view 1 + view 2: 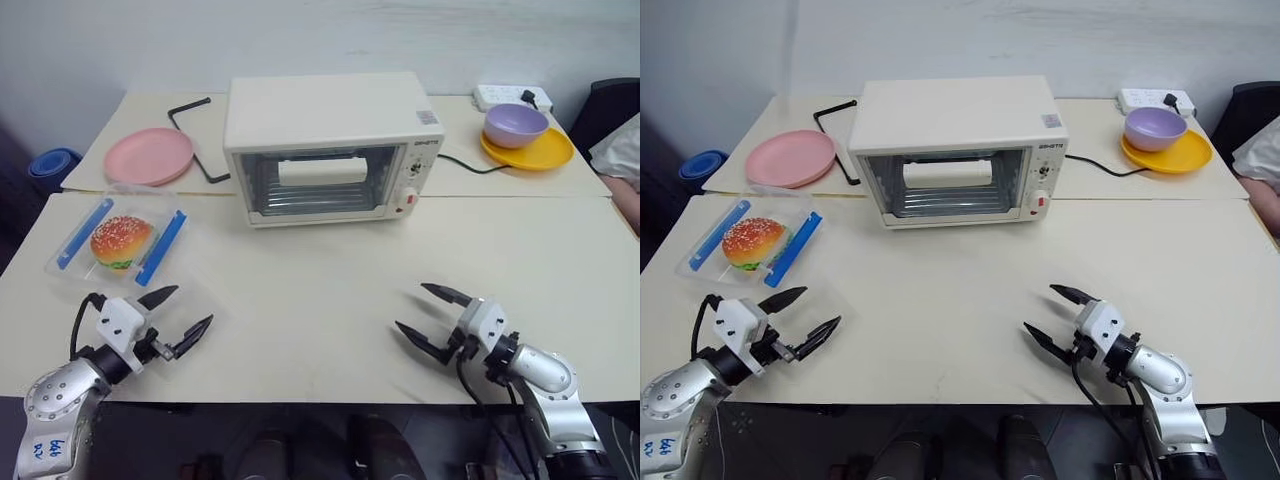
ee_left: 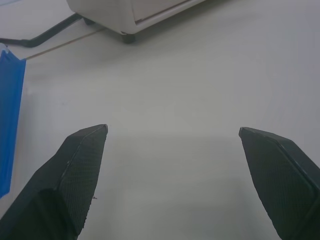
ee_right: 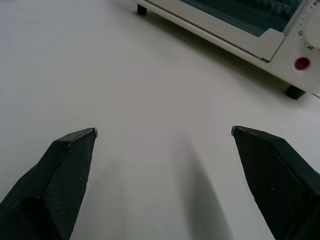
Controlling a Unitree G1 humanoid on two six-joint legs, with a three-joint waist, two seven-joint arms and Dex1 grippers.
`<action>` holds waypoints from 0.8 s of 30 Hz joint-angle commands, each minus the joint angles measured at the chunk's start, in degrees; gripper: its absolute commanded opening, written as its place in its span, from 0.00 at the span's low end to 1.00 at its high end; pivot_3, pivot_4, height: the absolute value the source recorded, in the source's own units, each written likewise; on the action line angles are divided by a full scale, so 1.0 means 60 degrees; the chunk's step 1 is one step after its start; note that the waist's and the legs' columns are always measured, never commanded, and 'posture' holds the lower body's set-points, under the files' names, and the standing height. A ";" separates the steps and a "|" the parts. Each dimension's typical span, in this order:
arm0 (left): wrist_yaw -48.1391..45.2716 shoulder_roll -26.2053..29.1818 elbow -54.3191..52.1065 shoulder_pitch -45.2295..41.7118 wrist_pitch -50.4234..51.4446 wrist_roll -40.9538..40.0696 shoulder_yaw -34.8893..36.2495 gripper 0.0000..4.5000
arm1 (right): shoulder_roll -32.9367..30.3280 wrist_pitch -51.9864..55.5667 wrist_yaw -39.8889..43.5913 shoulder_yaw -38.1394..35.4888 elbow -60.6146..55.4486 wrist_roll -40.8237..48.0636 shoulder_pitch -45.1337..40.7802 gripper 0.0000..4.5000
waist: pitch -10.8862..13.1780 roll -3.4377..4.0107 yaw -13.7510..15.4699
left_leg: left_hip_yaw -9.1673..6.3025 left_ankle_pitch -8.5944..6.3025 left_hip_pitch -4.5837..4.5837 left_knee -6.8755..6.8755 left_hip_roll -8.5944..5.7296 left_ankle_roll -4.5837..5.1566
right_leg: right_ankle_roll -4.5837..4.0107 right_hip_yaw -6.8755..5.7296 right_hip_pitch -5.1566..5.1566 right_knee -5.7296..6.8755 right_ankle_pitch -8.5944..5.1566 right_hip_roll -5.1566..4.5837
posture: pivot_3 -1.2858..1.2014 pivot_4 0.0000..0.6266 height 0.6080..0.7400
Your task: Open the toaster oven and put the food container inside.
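Your left gripper [image 1: 180, 310]: spread wide, holding nothing, above the counter [image 1: 320, 290] just near of the food container [image 1: 118, 240] | your right gripper [image 1: 432, 318]: spread wide, holding nothing | toaster oven [image 1: 330, 145]: door shut, at the counter's far middle | food container: left of the oven, apart from it.

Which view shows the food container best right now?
The left eye view: the whole container lies in sight, burger inside, blue clips on both sides. The right eye view shows it much the same. The left wrist view catches just a blue clip at its edge.
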 commanded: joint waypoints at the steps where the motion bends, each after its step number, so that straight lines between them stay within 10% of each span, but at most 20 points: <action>1: -0.0281 0.0253 -0.0437 0.0262 0.0004 -0.0179 -0.0031 1.00 | -0.0012 0.0411 -0.0026 0.0047 -0.0437 0.0293 -0.0191 1.00 | 0.0000 0.0000 -0.0012 | 0.0000 0.0000 0.0000 0.0000 0.0001 0.0000 | 0.0000 0.0000 0.0000 0.0000 0.0000 0.0001 | 0.52 0.24 1.00; 10: -0.2100 0.1890 -0.0719 -0.0793 0.2866 -0.3186 0.0763 1.00 | -0.0017 0.4400 -0.0508 0.0394 -0.1570 0.1567 -0.3677 1.00 | 0.0009 0.0005 -0.0164 | -0.0038 0.0000 -0.0017 0.0039 0.0007 -0.0006 | -0.0018 -0.0022 -0.0016 0.0037 -0.0003 -0.0009 | 0.52 0.24 1.00; 24: -0.1283 0.1554 -0.0886 -0.2214 0.3442 -0.3426 0.0595 1.00 | 0.1461 0.4085 -0.0451 0.1001 0.1088 0.0829 -0.7058 1.00 | 0.0013 0.0010 -0.0235 | -0.0032 -0.0003 -0.0055 0.0019 0.0001 -0.0011 | -0.0010 -0.0032 -0.0050 0.0005 0.0000 -0.0010 | 0.52 0.24 1.00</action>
